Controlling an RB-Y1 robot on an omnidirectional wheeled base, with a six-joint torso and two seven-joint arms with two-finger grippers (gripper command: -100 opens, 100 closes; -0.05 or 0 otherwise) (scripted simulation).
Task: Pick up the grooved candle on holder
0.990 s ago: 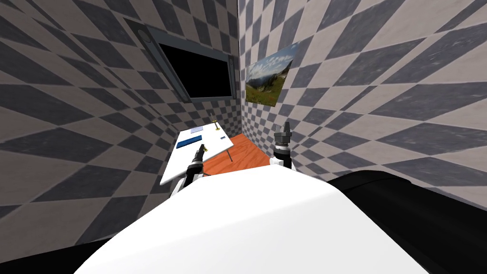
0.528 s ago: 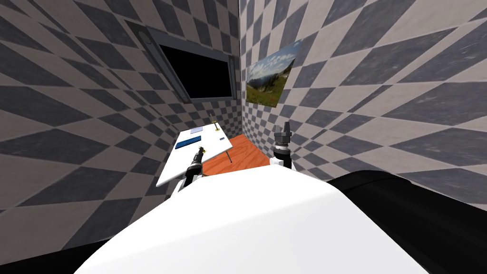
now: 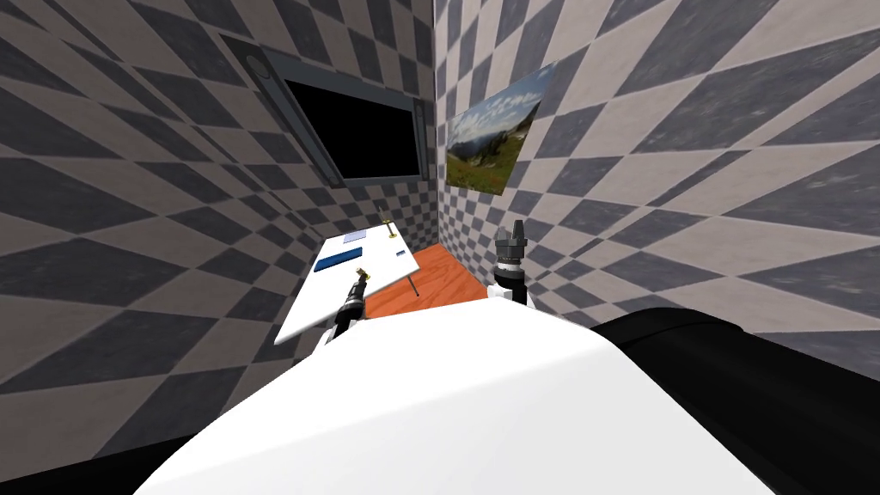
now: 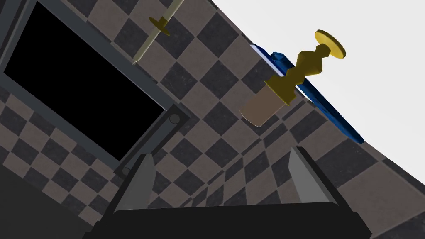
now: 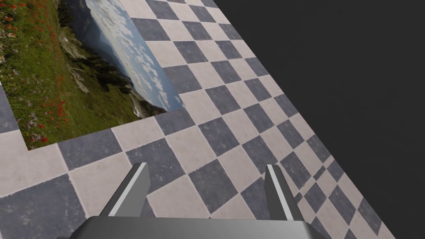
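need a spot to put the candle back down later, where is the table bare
The white table is bare at its near end, nearer me than the short candle on its gold holder. The far end is crowded: blue bar, pale pad, tall thin candle.

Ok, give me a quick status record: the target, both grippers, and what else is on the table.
target: short candle on a gold holder, standing on the white table
left gripper: open, pointed at the candle, which is ahead of the fingertips, not between them
right gripper: open, raised beside the chest, holding nothing
other items: blue flat object just beyond the candle; thin tall candle farther back
grasp: not yet made
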